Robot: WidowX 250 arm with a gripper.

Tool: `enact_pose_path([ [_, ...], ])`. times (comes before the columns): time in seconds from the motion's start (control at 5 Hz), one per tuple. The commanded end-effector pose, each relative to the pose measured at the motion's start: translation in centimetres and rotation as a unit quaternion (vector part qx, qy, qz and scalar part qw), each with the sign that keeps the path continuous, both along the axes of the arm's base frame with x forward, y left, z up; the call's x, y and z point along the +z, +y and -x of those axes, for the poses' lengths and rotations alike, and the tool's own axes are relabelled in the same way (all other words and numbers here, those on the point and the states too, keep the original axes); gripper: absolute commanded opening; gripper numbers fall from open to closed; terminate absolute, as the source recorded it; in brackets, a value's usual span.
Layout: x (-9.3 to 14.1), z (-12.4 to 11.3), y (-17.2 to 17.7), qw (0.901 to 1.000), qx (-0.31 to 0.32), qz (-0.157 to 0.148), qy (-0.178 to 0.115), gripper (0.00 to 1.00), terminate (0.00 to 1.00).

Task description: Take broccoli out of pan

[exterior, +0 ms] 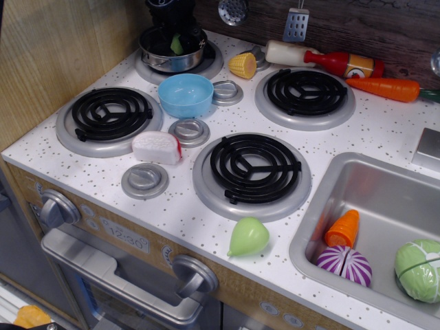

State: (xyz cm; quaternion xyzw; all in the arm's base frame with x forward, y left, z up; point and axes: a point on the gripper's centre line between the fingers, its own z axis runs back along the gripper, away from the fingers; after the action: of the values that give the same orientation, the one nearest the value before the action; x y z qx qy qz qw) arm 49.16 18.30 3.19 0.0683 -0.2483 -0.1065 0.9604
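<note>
The pan (159,58) is a small shiny steel pot on the back left burner. My black gripper (176,40) reaches down into it from above. The broccoli (177,46) shows only as a narrow light green sliver inside the pan, between the dark fingers. The fingers stand close on either side of it, but I cannot tell whether they press on it. The rest of the broccoli and the pan's inside are hidden by the gripper.
A light blue bowl (185,95) stands just in front of the pan. A corn piece (243,65), a bottle (323,60) and a carrot (385,88) lie along the back. A pale green pear-shaped toy (247,236) lies at the front edge. The sink (375,182) at the right holds toy vegetables.
</note>
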Motion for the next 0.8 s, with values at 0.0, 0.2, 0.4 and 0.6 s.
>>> enact_pose_path([
  [0.0,5.5,0.7,0.9,0.9977,0.021,-0.061,-0.021,0.0,0.0],
  [0.2,8.2,2.5,1.1,0.992,0.068,-0.102,-0.03,0.0,0.0],
  [0.4,10.6,6.1,0.7,0.9838,0.128,-0.123,-0.024,0.0,0.0],
  [0.6,9.1,9.7,0.4,0.9796,0.164,-0.115,-0.015,0.0,0.0],
])
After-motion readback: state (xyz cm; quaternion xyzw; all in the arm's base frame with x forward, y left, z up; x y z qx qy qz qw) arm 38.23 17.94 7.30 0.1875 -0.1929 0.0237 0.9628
